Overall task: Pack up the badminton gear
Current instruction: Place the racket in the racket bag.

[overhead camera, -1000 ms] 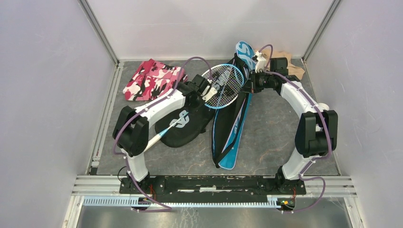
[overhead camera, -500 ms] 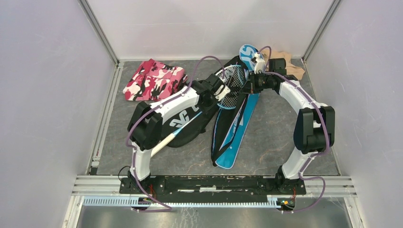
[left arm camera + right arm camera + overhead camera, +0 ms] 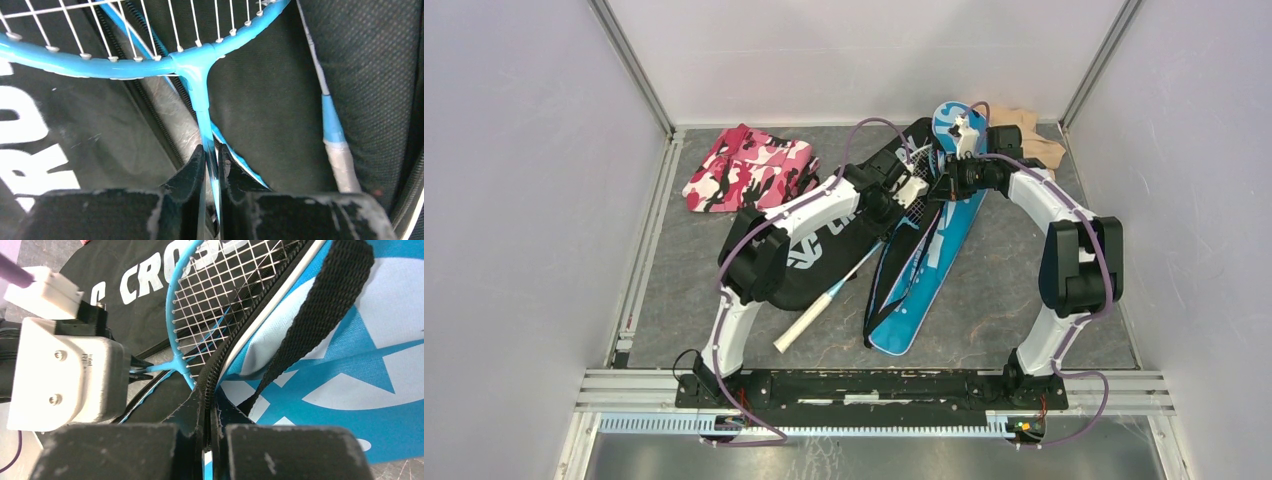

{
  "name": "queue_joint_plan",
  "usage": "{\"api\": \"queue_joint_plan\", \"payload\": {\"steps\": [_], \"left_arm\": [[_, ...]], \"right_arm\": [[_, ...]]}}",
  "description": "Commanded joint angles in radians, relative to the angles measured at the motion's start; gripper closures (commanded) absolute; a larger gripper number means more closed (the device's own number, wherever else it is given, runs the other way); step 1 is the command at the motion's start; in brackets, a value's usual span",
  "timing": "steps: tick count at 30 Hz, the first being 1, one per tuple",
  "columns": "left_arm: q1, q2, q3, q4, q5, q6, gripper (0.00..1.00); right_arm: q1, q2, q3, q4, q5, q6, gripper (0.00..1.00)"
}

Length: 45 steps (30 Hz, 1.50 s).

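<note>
White letters "CROS" show on the black cover (image 3: 131,307).

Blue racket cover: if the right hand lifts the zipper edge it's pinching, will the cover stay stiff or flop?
Probably floppy: the blue racket cover is fabric, and its edge bows where the right hand pinches it. Likely light, so it may drag along rather than stay put. Its loose strap could snag the racket.

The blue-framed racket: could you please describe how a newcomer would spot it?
Midway across the grey table lies a black fabric racket-shaped cover. Over it runs the thin blue-framed racket, alone clamped at its shaft by the left end effector.
</note>
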Motion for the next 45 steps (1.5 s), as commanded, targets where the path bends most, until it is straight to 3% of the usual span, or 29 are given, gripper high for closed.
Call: {"api": "queue_joint_plan", "payload": {"steps": [1, 8, 12, 16, 21, 29, 45], "left_arm": [[0.003, 0.024, 0.047, 0.110, 0.175, -0.031, 0.82], [0.048, -0.030, -0.056, 0.125, 0.324, -0.010, 0.40], [0.050, -0.117, -0.186, 0.158, 0.349, 0.014, 0.23], [0.050, -0.199, -0.312, 0.174, 0.373, 0.044, 0.15], [0.050, -0.287, -0.467, 0.206, 0.408, 0.070, 0.13], [0.050, -0.313, -0.592, 0.259, 0.411, 0.057, 0.25], [0.049, -0.257, -0.589, 0.374, 0.535, -0.072, 0.84]], "right_arm": [[0.008, 0.006, 0.070, -0.001, -0.077, -0.065, 1.00], [0.007, 0.013, 0.099, -0.057, -0.070, -0.137, 1.00], [0.004, 0.026, 0.131, -0.077, -0.089, -0.145, 1.00], [0.001, 0.043, 0.165, -0.112, -0.124, -0.163, 1.00], [-0.004, 0.044, 0.174, -0.143, -0.137, -0.197, 1.00], [-0.008, 0.042, 0.192, -0.159, -0.145, -0.208, 1.00], [-0.006, 0.071, 0.185, -0.180, -0.153, -0.228, 1.00]]}}
